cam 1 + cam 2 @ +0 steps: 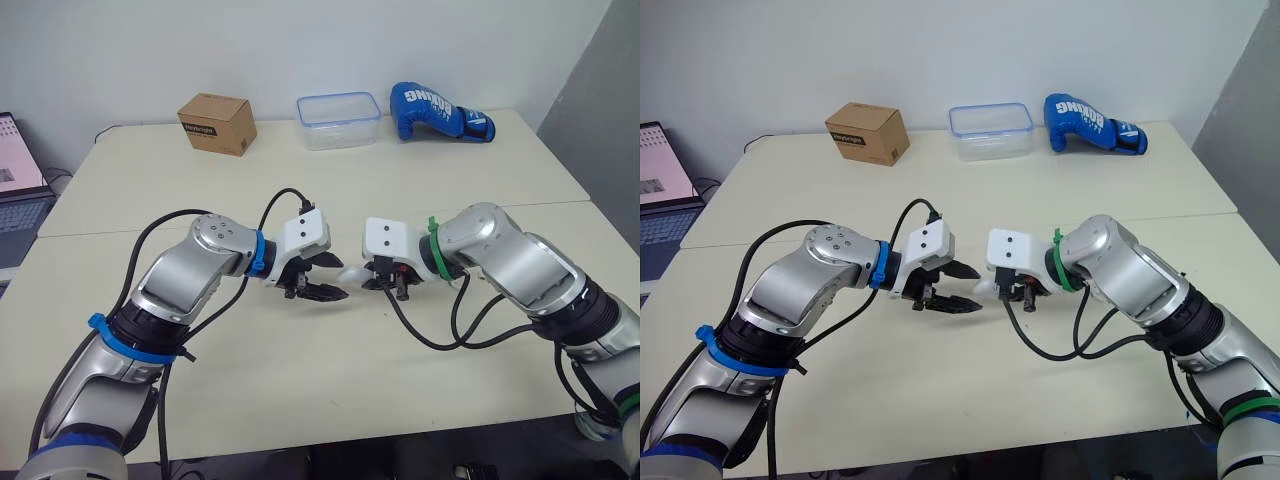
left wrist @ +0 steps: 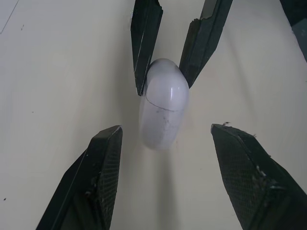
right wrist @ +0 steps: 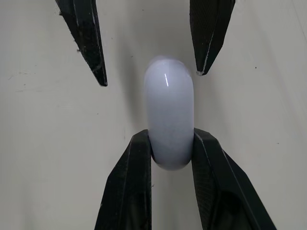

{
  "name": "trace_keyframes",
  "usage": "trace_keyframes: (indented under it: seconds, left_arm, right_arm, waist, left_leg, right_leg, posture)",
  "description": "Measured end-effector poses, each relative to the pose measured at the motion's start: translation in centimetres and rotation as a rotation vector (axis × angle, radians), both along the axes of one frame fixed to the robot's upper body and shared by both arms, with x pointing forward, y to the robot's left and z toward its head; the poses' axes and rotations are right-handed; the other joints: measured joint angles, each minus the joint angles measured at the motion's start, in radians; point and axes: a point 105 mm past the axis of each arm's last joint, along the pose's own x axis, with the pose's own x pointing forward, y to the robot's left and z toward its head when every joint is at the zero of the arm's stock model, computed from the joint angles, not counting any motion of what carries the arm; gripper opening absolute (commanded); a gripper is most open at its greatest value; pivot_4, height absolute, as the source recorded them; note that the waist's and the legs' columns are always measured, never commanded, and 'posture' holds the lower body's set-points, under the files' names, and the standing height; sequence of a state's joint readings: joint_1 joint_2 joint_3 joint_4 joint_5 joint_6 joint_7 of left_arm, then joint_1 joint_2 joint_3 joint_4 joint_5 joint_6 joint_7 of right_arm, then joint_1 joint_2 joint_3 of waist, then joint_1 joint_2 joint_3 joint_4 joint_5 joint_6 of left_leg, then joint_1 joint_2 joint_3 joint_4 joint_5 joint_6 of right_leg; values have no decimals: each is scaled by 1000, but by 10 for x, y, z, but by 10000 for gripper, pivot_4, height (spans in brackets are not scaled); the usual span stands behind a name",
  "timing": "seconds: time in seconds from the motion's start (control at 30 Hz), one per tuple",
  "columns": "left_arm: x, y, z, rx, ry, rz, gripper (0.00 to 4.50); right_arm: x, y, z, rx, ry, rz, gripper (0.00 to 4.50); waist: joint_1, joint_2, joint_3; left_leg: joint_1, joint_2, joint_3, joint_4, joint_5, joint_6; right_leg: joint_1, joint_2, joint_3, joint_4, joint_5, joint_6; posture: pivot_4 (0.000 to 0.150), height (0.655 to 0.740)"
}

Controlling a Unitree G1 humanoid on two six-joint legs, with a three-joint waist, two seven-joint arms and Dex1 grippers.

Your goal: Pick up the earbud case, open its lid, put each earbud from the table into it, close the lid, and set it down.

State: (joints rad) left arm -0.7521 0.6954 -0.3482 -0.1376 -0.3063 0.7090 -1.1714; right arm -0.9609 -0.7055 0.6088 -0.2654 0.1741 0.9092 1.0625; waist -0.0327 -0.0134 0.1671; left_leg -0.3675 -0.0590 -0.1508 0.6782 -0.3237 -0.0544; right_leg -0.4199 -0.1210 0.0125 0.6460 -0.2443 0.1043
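A white earbud case sits low over the beige table between my two grippers, its lid shut with the seam showing. My right gripper is shut on one end of the case, a finger on each side. From the opposite side, my left gripper points at the case and stands open. In the left wrist view its fingertips flank the case's free end without touching it.
Along the table's far edge stand a cardboard box, a clear plastic container and a blue boxing glove. A laptop sits off the table's left side. Cables loop from both wrists onto the table.
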Motion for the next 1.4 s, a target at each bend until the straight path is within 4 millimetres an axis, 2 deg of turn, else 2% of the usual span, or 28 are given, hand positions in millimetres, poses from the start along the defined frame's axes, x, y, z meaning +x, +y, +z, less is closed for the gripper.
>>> trace_keyframes:
  seconds: [0.27,0.37,0.47,1.1,1.13,1.2,1.4]
  left_arm:
    - [4,0,-2,1,-14,8,30205]
    - [4,-1,-2,0,-18,6,24668]
    - [5,-3,-3,-2,-19,5,15267]
    - [8,-5,-5,-3,-30,14,15267]
    - [9,-5,-5,-2,-30,15,11774]
    - [9,-5,-5,-1,-30,15,7942]
    - [9,-5,-5,-6,-33,18,7743]
  right_arm:
    - [2,2,2,1,29,-22,7400]
    - [2,2,3,0,33,-32,7400]
    - [3,2,2,1,51,-47,7400]
    - [5,4,2,0,103,-94,7400]
    - [5,4,2,0,104,-94,7400]
    - [5,4,3,-1,105,-97,7400]
    - [6,5,4,-2,112,-108,7400]
  waist:
    - [0,0,0]
    - [0,0,0]
    - [0,0,0]
    - [-1,0,0]
    - [-1,0,0]
    - [-1,0,0]
    - [-1,0,0]
  left_leg:
    - [0,0,0,0,0,0]
    - [0,0,0,0,0,0]
    - [0,0,0,0,0,0]
    - [0,0,0,0,0,0]
    - [0,0,0,0,0,0]
    - [0,0,0,0,0,0]
    - [0,0,0,0,0,0]
  right_leg:
    - [0,0,0,0,0,0]
    - [0,0,0,0,0,0]
    - [0,0,0,0,0,0]
    - [0,0,0,1,0,0]
    - [0,0,0,1,0,0]
    - [0,0,0,1,0,0]
    - [0,0,0,1,0,0]
  posture:
    - [1500,7307]
    - [1500,7307]
    - [1500,7307]
    - [1500,7307]
    - [1500,7307]
    - [1500,7307]
    - [1500,7307]
